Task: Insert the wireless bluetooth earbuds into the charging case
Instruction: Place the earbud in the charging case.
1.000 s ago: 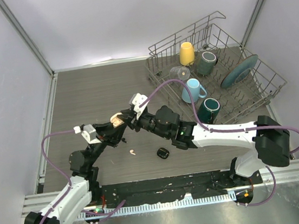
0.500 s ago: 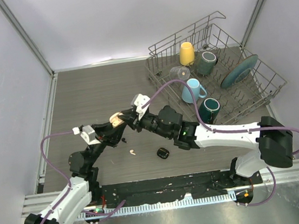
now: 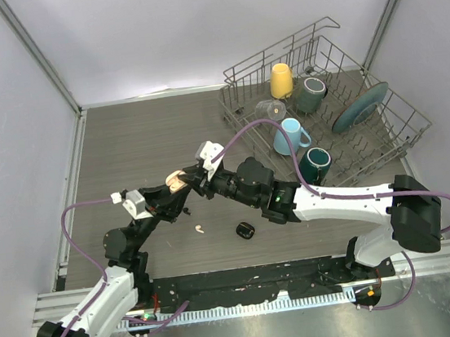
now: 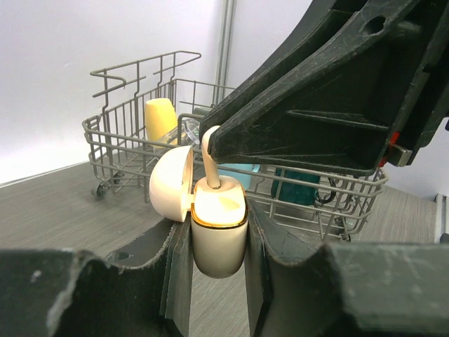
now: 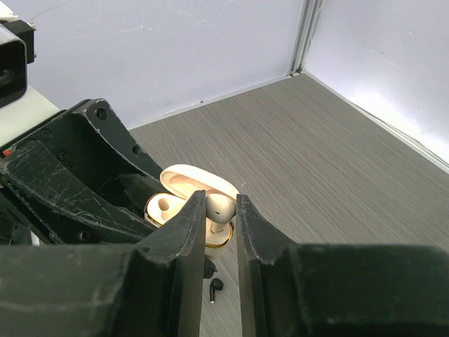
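Dark wood-grain surface, white walls, wire dish rack at back right. Left gripper is clamped on the cream charging case, which sits upright with its lid swung open. Right gripper is pinched narrow on a cream earbud, bulb up, directly over the case. Left wrist view shows its stem reaching down into the case top. Right wrist view adds a black earbud lying on the surface below. Only the top view shows a loose cream earbud and a small black rounded thing near the arms.
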Controlling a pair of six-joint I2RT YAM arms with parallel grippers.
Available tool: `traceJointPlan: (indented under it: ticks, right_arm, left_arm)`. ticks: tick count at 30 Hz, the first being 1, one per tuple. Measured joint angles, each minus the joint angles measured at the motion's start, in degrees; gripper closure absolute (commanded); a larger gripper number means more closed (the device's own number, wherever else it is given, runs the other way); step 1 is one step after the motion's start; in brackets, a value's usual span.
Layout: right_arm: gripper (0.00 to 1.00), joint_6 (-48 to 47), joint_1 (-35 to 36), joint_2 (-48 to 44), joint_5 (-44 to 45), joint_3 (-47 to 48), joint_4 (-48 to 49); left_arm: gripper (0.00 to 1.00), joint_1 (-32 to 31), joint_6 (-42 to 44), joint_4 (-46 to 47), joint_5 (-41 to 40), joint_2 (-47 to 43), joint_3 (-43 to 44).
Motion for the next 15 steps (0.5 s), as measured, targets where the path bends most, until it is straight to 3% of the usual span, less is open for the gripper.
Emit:
traceJointPlan:
  ticks: [15]
  right_arm:
    - [0.95,-0.31,-0.33,0.0,-1.09,1.42,-3.3]
  left_arm:
    - [1.0,0.0,1.25,-0.57,0.24,0.0,-0.02]
